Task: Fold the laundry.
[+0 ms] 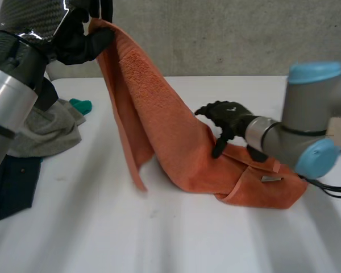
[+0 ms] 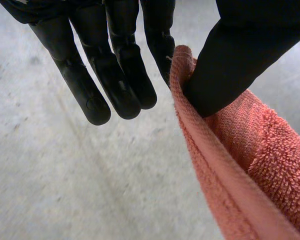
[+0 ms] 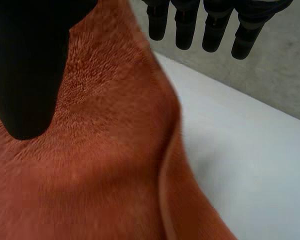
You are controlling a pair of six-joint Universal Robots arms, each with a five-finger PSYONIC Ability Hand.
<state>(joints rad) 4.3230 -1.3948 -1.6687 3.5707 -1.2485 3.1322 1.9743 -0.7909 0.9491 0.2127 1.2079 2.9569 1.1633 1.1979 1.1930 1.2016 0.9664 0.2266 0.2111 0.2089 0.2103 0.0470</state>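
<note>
**A:** Where is the towel?

**B:** The towel (image 1: 159, 131) runs on a slant across the middle of the head view. One corner is high at the upper left, in the left hand (image 1: 82, 40). The rest slopes down to a bunched heap on the tabletop (image 1: 159, 239) at the centre right.

**A:** How does the left hand hold it?

**B:** It pinches the hem between its thumb and one finger. The other fingers (image 2: 120, 75) hang straight beside the hem, clear of the cloth.

**A:** And the right hand?

**B:** The right hand (image 1: 224, 122) sits over the lower part of the towel, right of centre. Its fingers (image 3: 210, 25) are spread and loose and close on nothing. The thumb is over the pile, and I cannot tell whether it touches.

**A:** So how far along is the job?

**B:** Early, I judge. The towel shows no neat fold. It is raised and creased, with one edge hanging free toward the lower centre. It has yet to be squared up, laid flat and folded.

**A:** Anything else left?

**B:** Yes, more laundry lies at the left edge of the frame. There is a grey cloth (image 1: 48, 131), a dark garment (image 1: 11, 187) below it, and a green piece (image 1: 81, 105) just beside the grey cloth. All of it is crumpled and none looks folded.
</note>
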